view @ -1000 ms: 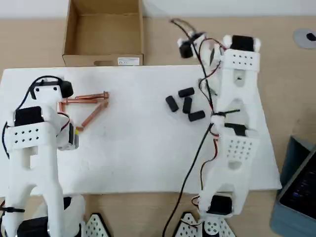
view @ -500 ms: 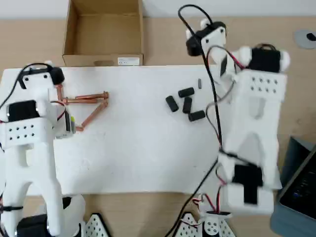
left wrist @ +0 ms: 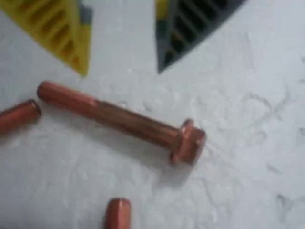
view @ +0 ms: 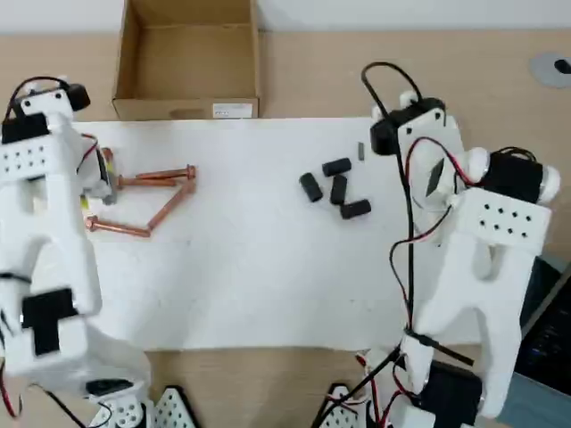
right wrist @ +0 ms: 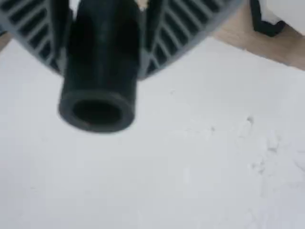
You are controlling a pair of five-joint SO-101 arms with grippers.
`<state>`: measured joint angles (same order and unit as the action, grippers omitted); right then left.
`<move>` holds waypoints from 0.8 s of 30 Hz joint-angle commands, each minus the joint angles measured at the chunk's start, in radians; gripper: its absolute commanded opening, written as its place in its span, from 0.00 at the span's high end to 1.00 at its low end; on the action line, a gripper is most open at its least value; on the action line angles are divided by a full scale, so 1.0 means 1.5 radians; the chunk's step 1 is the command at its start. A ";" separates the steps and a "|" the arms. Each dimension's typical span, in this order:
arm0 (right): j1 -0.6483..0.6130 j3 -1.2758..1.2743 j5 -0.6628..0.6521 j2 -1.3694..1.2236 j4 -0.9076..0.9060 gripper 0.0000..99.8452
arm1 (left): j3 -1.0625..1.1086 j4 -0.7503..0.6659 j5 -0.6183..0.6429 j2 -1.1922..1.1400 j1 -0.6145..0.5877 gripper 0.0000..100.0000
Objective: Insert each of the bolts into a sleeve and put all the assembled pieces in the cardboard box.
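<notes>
Inventory from the high view: five copper bolts (view: pixel 165 176), four loose black sleeves (view: pixel 338 190), a fifth sleeve (right wrist: pixel 97 90) in the right gripper (right wrist: pixel 102 45), and one cardboard box (view: pixel 183 109). All positions are referenced to the box, starting nearest the arm bases.

1. Farthest from the box's front wall, off its left corner, one bolt lies on the white mat (view: pixel 250 267), its long axis almost parallel to that wall.
2. A second bolt slants from there back toward the box, head end closer to the wall.
3. Two bolts lie nearer the wall in a narrow V, roughly parallel to it; one head points toward the box's right side.
4. Note that the left gripper (left wrist: pixel 121 70) hangs over the bolts' left ends with its jaws spread and nothing between them.
5. The loose sleeves form a cluster off the box's right front corner: two lie crosswise, one points toward the box, and one is tilted.
6. The right gripper pinches the fifth sleeve lengthwise, bore facing the wrist camera, above the mat near the wooden table (view: pixel 303 80).
7. The box stands at the far mat edge, opening upward.
</notes>
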<state>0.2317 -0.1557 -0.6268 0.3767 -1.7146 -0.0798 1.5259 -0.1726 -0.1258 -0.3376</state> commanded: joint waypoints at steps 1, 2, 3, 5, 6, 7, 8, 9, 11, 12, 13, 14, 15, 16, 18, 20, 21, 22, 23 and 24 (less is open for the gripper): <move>0.010 -0.005 -0.005 0.029 0.012 0.99 | -0.131 -0.002 -0.001 -0.080 -0.007 0.90; 0.010 -0.005 -0.004 0.028 0.012 0.99 | -0.160 -0.002 -0.001 -0.106 -0.007 0.90; 0.009 -0.005 -0.003 0.028 0.012 0.99 | -0.188 -0.002 -0.001 -0.130 -0.007 0.90; 0.009 -0.005 -0.003 0.028 0.012 0.99 | -0.242 -0.002 -0.001 -0.178 -0.007 0.90; 0.009 -0.005 -0.003 0.028 0.012 0.99 | -0.269 -0.001 -0.001 -0.203 -0.007 0.90; 0.009 -0.005 -0.004 0.028 0.012 0.99 | -0.295 -0.001 0.000 -0.226 -0.007 0.90; 0.009 -0.005 -0.004 0.028 0.011 0.99 | -0.320 0.000 0.001 -0.248 -0.007 0.90; 0.009 -0.006 -0.004 0.028 0.011 0.99 | -0.345 0.000 0.002 -0.271 -0.006 0.90; 0.009 -0.006 -0.005 0.028 0.011 0.99 | -0.393 0.002 0.002 -0.315 -0.004 0.90; 0.008 -0.006 -0.005 0.028 0.011 0.99 | -0.414 0.003 0.003 -0.333 -0.003 0.90; 0.008 -0.006 -0.005 0.028 0.011 0.99 | -0.435 0.003 0.003 -0.352 -0.003 0.90; 0.008 -0.006 -0.006 0.028 0.011 0.99 | -0.454 0.003 0.003 -0.369 -0.003 0.90; 0.008 -0.006 -0.006 0.028 0.011 0.99 | -0.473 0.003 0.004 -0.386 -0.003 0.90; 0.008 -0.006 -0.006 0.028 0.011 0.99 | -0.489 0.003 0.004 -0.401 -0.003 0.90; 0.008 -0.006 -0.006 0.028 0.011 0.99 | -0.516 0.003 0.004 -0.428 -0.004 0.90; 0.008 -0.006 -0.006 0.028 0.011 0.99 | -0.533 0.003 0.004 -0.448 -0.004 0.90; 0.008 -0.006 -0.006 0.028 0.011 0.99 | -0.538 0.003 0.004 -0.456 -0.003 0.90; 0.008 -0.006 -0.006 0.028 0.011 0.99 | -0.544 0.003 0.004 -0.463 -0.001 0.90; 0.008 -0.006 -0.006 0.028 0.011 0.99 | -0.548 0.003 0.004 -0.470 0.002 0.90; 0.008 -0.006 -0.006 0.028 0.011 0.99 | -0.553 0.003 0.004 -0.476 0.004 0.90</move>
<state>0.2332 -0.1619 -0.6268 0.3767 -1.7131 -0.8439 1.5259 -0.1726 -0.8408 -0.3422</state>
